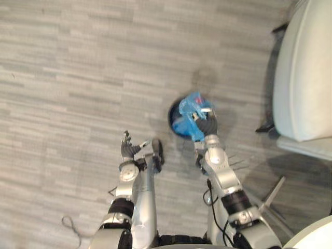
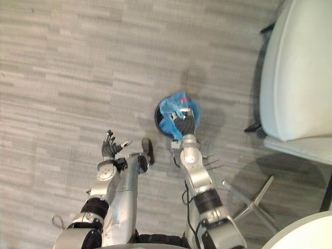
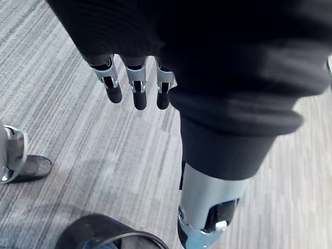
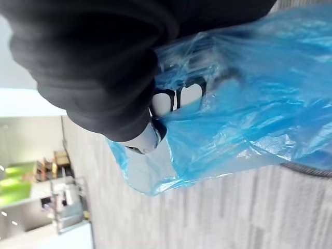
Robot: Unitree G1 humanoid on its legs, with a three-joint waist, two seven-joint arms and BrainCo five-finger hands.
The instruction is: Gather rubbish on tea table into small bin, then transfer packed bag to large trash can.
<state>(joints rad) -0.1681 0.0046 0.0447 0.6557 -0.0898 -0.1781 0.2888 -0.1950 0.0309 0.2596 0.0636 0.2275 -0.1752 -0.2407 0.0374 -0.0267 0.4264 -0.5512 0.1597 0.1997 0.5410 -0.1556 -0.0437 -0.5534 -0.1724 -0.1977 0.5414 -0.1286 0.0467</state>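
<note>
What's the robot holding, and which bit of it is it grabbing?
The right hand grips the blue bag by bunched plastic on its near side, above the small black bin. The left hand holds nothing.

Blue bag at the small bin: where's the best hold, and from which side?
Grip the blue bag at its bunched top, from above: the film is slack and gathers there, where the right hand has fingers curled into it at the dark bin.

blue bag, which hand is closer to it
Right. The right hand grips the blue bag over the dark bin; the left hand hangs open off to the bag's left, apart from it.
</note>
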